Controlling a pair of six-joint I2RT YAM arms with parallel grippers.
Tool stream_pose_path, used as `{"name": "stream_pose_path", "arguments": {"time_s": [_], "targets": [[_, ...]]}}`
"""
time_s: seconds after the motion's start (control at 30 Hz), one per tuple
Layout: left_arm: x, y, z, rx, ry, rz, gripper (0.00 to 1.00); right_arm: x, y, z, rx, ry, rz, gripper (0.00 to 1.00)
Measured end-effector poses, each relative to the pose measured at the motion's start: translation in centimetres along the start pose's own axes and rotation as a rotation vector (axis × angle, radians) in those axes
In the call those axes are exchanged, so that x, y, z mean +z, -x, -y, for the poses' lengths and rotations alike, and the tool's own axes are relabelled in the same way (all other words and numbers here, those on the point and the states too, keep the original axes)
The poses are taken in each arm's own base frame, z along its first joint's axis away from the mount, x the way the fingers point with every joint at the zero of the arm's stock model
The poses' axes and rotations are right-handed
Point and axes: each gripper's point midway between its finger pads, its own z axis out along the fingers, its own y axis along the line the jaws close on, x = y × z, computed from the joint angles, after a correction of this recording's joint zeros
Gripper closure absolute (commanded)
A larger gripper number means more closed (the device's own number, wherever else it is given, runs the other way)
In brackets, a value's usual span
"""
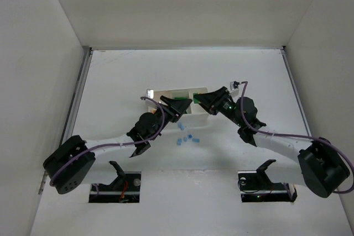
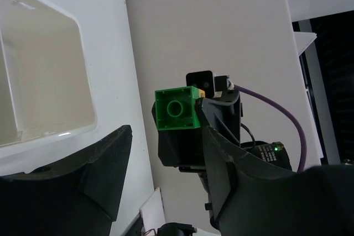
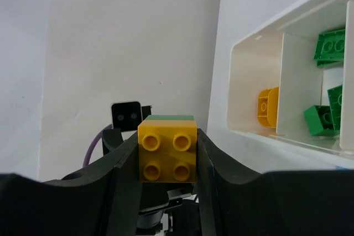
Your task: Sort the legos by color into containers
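A: Closest to the near edge, a few small light blue plastic bricks (image 1: 187,139), loose on the table just before both grippers. Danger from here?

B: A little farther, at mid-table: right gripper (image 1: 198,98) closed firmly on a yellow-orange plastic brick (image 3: 167,148) stuck to a green plastic brick (image 2: 176,109). Left gripper (image 1: 182,104) spread wide, holding nothing, with one finger just beside the green half. Probably preparing to pull the pair apart. Could close crooked, twist the pair out of the right fingers, and drop it among the blue ones or into a wrong compartment.

A: And between the views?

B: From above, black fingers over the white plastic three-compartment tray (image 3: 246,89), with a bit of the joined pair's green showing. From the left wrist, the green underside and the open gap. From the right wrist, the yellow studs, then farther an orange brick (image 3: 267,107) in one compartment and green bricks (image 3: 332,45) in the next.
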Motion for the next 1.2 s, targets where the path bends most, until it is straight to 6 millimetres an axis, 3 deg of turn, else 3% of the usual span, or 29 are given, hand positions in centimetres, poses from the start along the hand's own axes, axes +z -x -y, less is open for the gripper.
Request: {"name": "stream_pose_path", "arguments": {"time_s": [0.4,0.83,0.93,1.03,1.2], "targets": [[0.5,-0.2,-0.1,0.000,-0.013,0.002,0.53,0.9,-1.4,0.2,0.067,0.019,-0.033,0.80],[0.7,0.1,0.4,0.002,-0.034,0.017,0.68,1.5,-1.4,0.0,0.103,0.046,-0.023,0.79],[0.8,0.1,0.2,0.003,-0.029,0.023,0.74,1.6,-1.4,0.2,0.112,0.045,-0.020,0.73],[0.8,0.2,0.2,0.004,-0.028,0.029,0.78,1.7,-1.3,0.2,0.116,0.047,-0.017,0.59],[0.8,0.3,0.5,0.008,-0.042,0.030,0.80,1.7,-1.4,0.0,0.114,0.054,-0.013,0.43]]}}
